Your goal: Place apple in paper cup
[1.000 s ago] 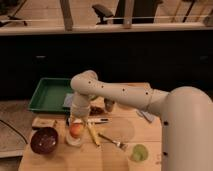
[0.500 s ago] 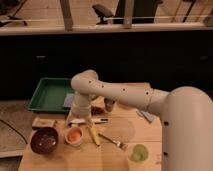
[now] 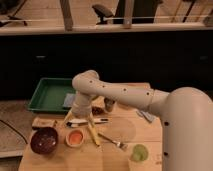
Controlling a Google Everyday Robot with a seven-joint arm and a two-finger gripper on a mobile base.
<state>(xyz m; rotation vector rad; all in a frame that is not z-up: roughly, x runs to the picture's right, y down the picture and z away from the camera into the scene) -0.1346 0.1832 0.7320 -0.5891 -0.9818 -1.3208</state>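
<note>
Hovering gripper (image 3: 80,116) above cup (image 3: 75,138), bowl (image 3: 44,140) beside

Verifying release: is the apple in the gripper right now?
No, the apple sits inside the paper cup, while the gripper hangs above the cup, apart from it.

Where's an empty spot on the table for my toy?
Free: front edge of the table, between paper cup and pale green round thing. Crowded: around the cup, where the gripper hovers beside dark bowl and fork.
</note>
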